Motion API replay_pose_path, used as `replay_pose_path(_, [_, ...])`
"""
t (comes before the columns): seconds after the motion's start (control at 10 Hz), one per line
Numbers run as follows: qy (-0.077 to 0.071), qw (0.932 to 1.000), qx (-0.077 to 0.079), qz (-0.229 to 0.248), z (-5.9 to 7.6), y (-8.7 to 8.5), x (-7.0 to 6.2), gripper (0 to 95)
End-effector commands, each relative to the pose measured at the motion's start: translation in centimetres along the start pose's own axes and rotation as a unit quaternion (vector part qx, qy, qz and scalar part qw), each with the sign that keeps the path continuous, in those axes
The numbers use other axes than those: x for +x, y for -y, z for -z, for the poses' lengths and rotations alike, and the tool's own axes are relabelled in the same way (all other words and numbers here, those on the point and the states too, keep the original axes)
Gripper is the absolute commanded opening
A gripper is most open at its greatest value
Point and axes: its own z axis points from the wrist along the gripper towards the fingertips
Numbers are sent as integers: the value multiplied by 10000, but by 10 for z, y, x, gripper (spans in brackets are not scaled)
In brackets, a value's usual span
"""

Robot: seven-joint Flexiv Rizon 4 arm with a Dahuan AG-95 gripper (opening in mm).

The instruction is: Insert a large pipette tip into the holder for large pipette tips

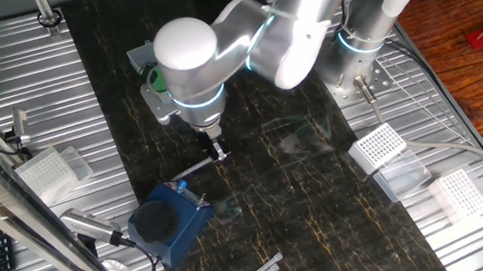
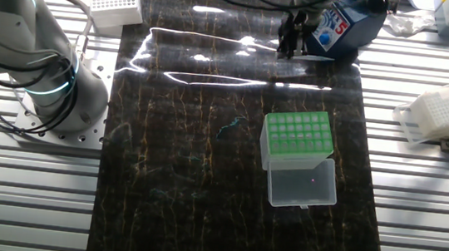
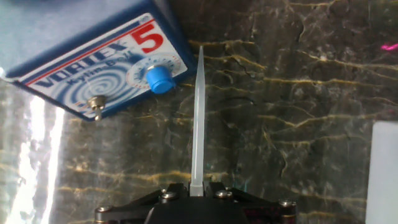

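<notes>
I have the tool (image 3: 198, 190) closed on the wide end of the pipette tip (image 3: 198, 118), which runs straight out from the fingers with its point free. The tip sits right beside the blue vortex mixer (image 3: 93, 68), and that is my first worry: any sideways swing toward that box could knock the point and skew it in the grip. The grip covers only the very base, so I judge a small bump would tilt the tip, and then it would miss a hole in the green grid.

The holder (image 2: 296, 135) is well away from the tool, across the dark table (image 2: 185, 180), with its clear lid (image 2: 303, 184) lying open on the far side from the tool. The long carry adds risk of slip.

Only the hand view shows the grip on the tip clearly. The other fixed view alone shows the holder. In one fixed view the arm (image 1: 234, 43) hides the holder, but the tip is plain to see.
</notes>
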Motion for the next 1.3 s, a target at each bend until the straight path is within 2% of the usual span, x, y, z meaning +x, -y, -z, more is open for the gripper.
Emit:
replay_pose_path(0.1, [306, 9986, 352, -264, 10, -5, 8, 0])
replay_pose_path(0.5, [304, 9986, 336, -267, 18, -7, 21, 0])
replay_pose_path(0.7, [309, 9987, 337, -233, 16, -5, 28, 0])
replay_pose_path(1.3, [294, 9983, 372, -326, 14, -2, 32, 0])
